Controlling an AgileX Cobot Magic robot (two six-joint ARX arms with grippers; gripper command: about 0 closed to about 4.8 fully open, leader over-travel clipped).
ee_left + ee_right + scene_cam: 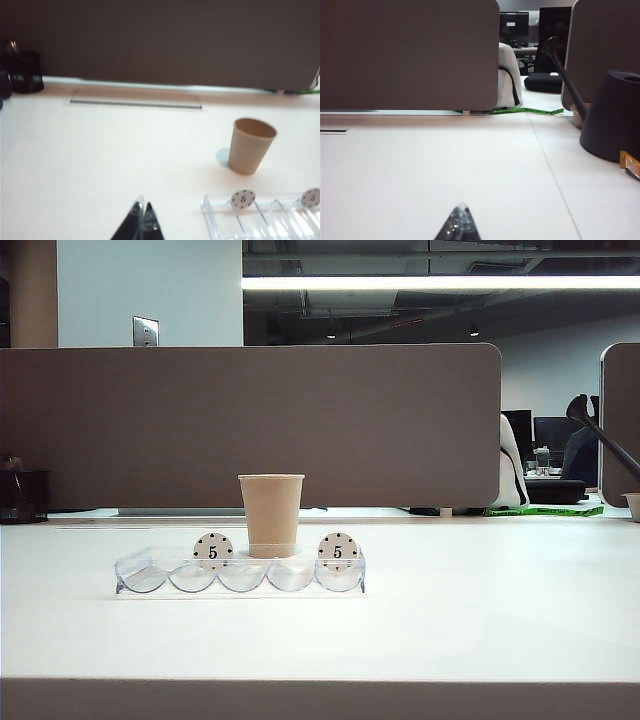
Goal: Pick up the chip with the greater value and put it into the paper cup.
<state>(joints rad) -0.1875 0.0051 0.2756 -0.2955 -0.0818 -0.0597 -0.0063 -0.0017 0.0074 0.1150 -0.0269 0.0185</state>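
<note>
One paper cup point(271, 515), two white chips point(213, 551) (each "5") — left gripper point(143, 220) and right gripper point(459, 220) both closed, empty.

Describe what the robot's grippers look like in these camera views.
Only the tips show. The left gripper has black, glossy fingers tapering to a narrow point. The right gripper looks the same: dark, shiny, wedge-shaped. No cables, markings or arm links are visible, and neither appears in the exterior view.

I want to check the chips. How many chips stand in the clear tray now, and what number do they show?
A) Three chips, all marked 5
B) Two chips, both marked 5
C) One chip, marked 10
B: the clear tray holds two white chips, both marked 5.
</note>
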